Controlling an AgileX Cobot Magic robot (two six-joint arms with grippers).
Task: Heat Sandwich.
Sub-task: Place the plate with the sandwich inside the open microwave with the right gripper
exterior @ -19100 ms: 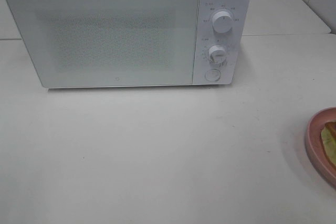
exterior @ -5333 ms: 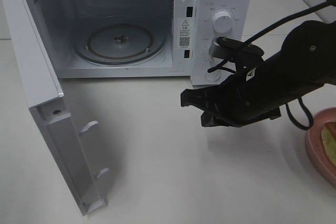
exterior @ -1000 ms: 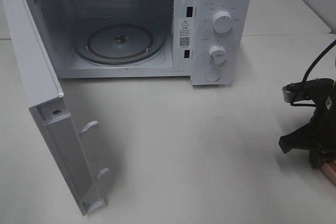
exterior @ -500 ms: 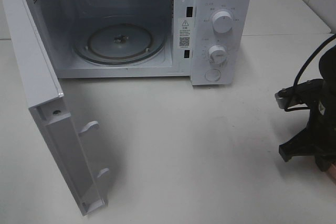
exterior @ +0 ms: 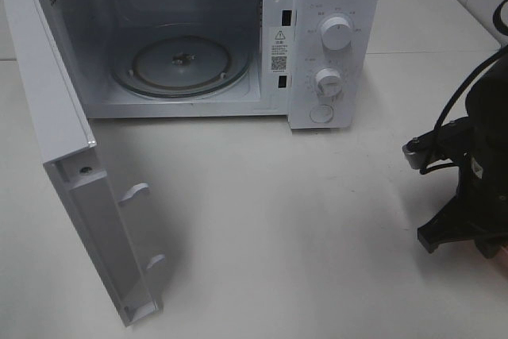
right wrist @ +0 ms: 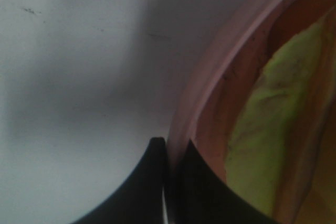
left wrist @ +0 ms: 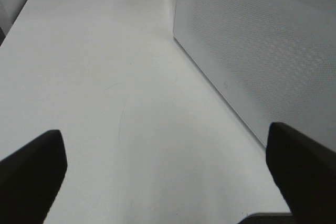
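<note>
1. My right end effector (right wrist: 169,148) is clenched on the rim of the pink plate (right wrist: 207,82), with one finger outside the rim and the other just inside it.
2. The sandwich (right wrist: 265,124) lies on that plate, right beside my inner finger. Its yellow-green filling faces up between brownish edges. I cannot tell whether the finger touches it.
3. The plate rests on the white table (exterior: 278,220). In the high view my right arm stands over it at the table's right edge and hides it.
4. My left end effector (left wrist: 168,182) is spread wide and grasps nothing. It hangs over the table just beside the dotted outer face of the microwave door (left wrist: 252,51).
5. Farthest off, the white microwave (exterior: 333,37) stands at the back of the table with its door swung open to the left. Its glass turntable (exterior: 178,65) is well apart from the sandwich.
</note>
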